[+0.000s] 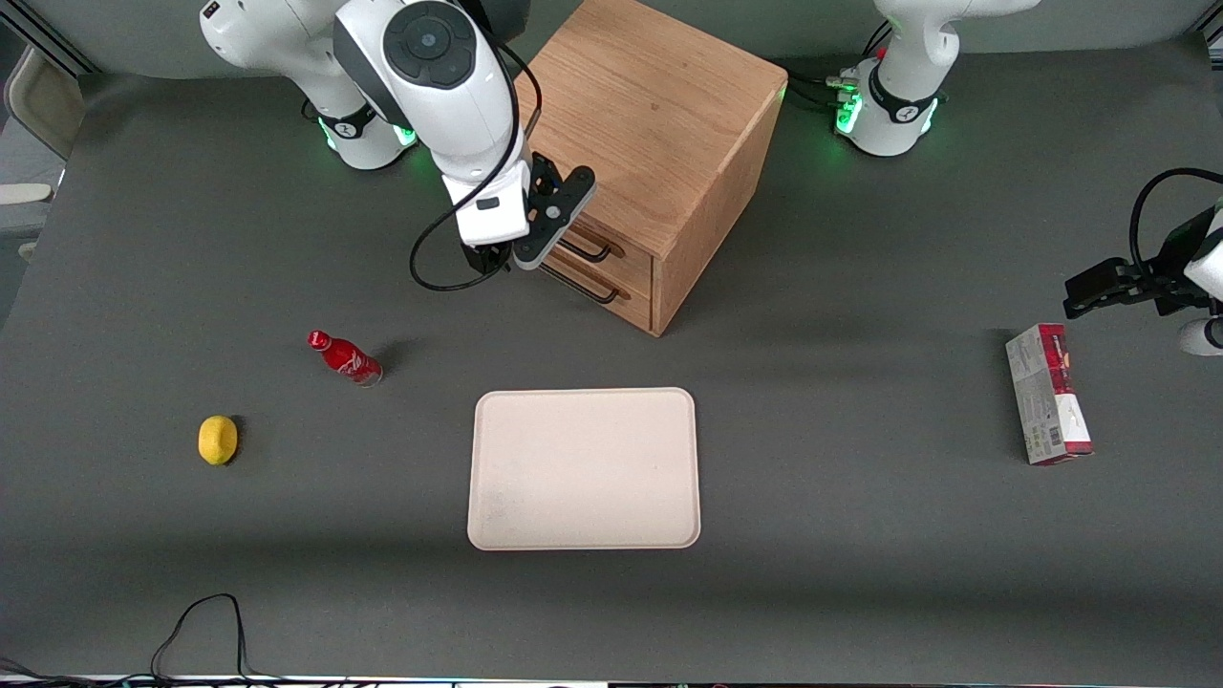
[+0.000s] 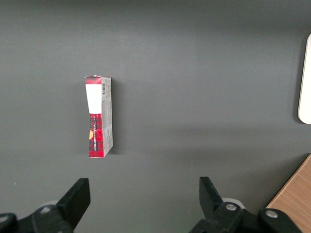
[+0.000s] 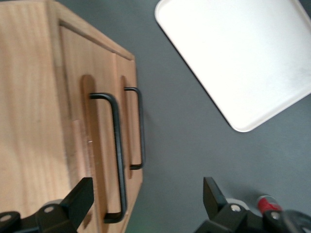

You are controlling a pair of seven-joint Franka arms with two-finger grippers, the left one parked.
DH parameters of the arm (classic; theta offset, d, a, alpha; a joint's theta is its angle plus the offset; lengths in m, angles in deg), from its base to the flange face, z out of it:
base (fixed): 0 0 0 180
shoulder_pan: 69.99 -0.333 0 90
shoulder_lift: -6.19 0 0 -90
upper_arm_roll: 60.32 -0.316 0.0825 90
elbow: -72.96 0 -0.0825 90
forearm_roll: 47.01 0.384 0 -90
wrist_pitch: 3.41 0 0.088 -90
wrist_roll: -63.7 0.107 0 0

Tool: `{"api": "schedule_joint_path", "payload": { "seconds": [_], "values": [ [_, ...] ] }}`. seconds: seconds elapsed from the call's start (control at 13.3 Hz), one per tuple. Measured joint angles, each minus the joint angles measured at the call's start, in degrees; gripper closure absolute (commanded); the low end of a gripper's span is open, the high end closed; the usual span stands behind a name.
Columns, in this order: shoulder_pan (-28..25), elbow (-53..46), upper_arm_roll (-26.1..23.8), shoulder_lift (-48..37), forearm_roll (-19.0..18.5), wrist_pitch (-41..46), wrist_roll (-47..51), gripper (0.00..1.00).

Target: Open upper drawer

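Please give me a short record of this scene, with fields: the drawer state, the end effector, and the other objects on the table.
upper drawer: shut, front flush with the cabinet
upper handle: black wire bar, not gripped
lower drawer: shut
end effector: open, in front of the drawers, beside the upper handle
cabinet: wooden cube
tray: nearer the front camera than the cabinet
bottle: red, toward the working arm's end
lemon: nearer the front camera than the bottle
box: red and grey, toward the parked arm's end
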Motion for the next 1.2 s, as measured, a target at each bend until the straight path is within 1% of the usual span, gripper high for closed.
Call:
{"api": "schedule_joint_path", "payload": {
  "seconds": [0.15, 0.6, 0.75, 0.9, 1.2],
  "values": [
    [0.0, 0.2, 0.2, -0.3, 1.2, 0.0, -0.6, 0.0],
    [0.0, 1.7, 0.6, -0.3, 1.3, -1.0, -2.1, 0.0],
    [0.0, 3.6, 0.6, -0.2, 1.8, -2.7, -3.4, 0.0],
    [0.0, 6.1, 1.0, -0.2, 3.5, -5.2, -4.6, 0.0],
    [0.0, 9.6, 1.5, -0.2, 4.1, -9.1, -4.9, 0.0]
  ]
}}
